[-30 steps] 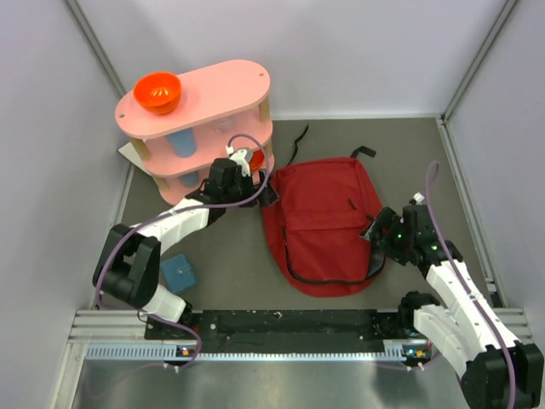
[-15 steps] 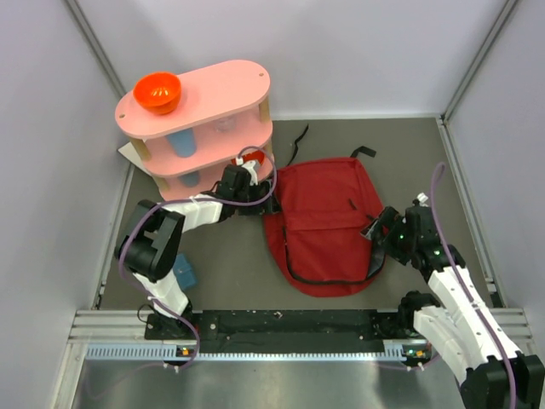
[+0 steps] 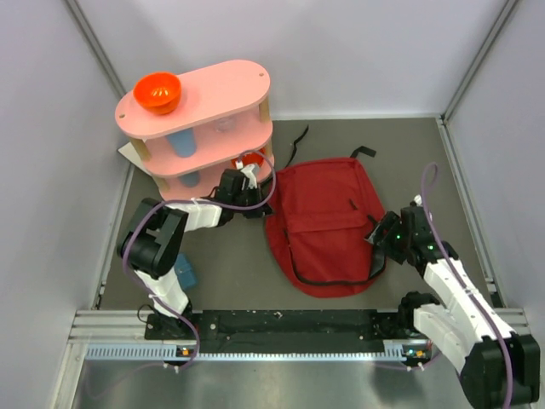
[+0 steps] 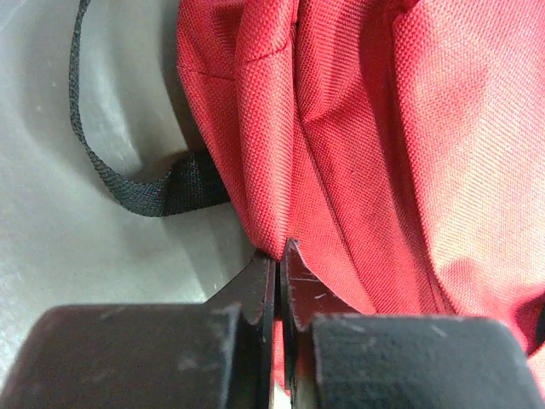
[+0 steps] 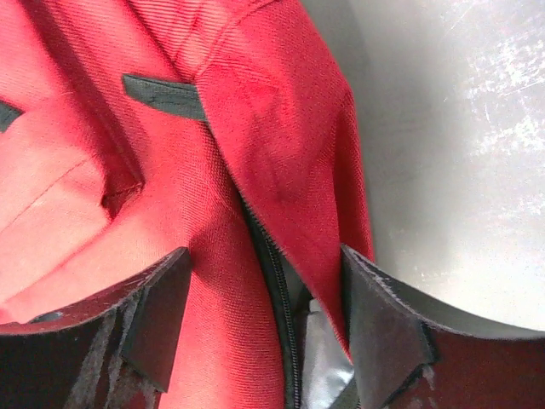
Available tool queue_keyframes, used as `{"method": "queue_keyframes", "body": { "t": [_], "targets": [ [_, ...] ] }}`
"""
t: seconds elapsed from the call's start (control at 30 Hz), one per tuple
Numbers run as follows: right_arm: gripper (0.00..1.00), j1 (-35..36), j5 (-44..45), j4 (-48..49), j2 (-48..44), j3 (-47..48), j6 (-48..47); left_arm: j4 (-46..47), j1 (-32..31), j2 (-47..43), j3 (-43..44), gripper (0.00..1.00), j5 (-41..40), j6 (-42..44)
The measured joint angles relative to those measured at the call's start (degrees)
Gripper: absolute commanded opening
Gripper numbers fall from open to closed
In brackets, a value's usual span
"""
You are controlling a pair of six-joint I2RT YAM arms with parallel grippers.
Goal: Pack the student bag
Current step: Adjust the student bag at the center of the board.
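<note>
The bag (image 3: 328, 217) is pinched at its edge by the clenched left gripper (image 4: 274, 256). Its zipped edge is straddled by the right gripper (image 5: 264, 257), jaws parted.

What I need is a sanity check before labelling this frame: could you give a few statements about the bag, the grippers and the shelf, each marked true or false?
1. The left gripper is shut on the edge of the bag. True.
2. The right gripper is shut tight. False: its jaws stand apart, astride the bag's zip edge.
3. An orange bowl sits on top of the pink shelf. True.
4. The bag stands upright. False: it lies flat on the table.
</note>
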Motion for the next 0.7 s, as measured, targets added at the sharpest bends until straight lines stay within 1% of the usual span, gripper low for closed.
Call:
{"method": "queue_keyframes", "body": {
  "t": [0.1, 0.13, 0.2, 0.3, 0.4, 0.43, 0.57, 0.7],
  "targets": [
    [0.53, 0.0, -0.4, 1.9, 4.5, 0.0, -0.9, 1.8, 0.2, -1.4, -2.5, 0.00, 1.1, -1.2],
    [0.45, 0.0, -0.5, 2.6, 6.0, 0.0, -1.3, 2.3, 0.2, -2.3, -3.6, 0.00, 1.4, -1.6],
    [0.36, -0.2, -0.7, 4.0, 8.0, 0.1, -2.0, 2.8, 0.2, -4.8, -6.0, 0.00, 1.8, -2.6],
    [0.35, -0.2, -1.0, 5.3, 10.6, 0.9, -3.2, 3.1, -0.4, -9.5, -10.0, 0.00, 1.7, -4.2],
    [0.35, -0.2, -1.8, 6.7, 13.1, 3.2, -4.6, 2.6, -2.3, -16.2, -14.9, 0.00, 0.2, -6.0],
    [0.33, -0.2, -2.2, 7.0, 14.3, 4.3, -5.1, 2.3, -3.2, -18.3, -16.3, 0.00, -0.6, -6.6],
    [0.35, -0.3, -7.5, 10.0, 22.1, 9.5, -6.9, 0.9, -7.0, -27.7, -22.5, 0.00, -4.9, -9.8],
    [0.36, -0.2, -14.1, 13.2, 30.0, 13.7, -8.2, -1.3, -8.5, -33.7, -26.3, 0.00, -9.2, -12.8]
  ]
}}
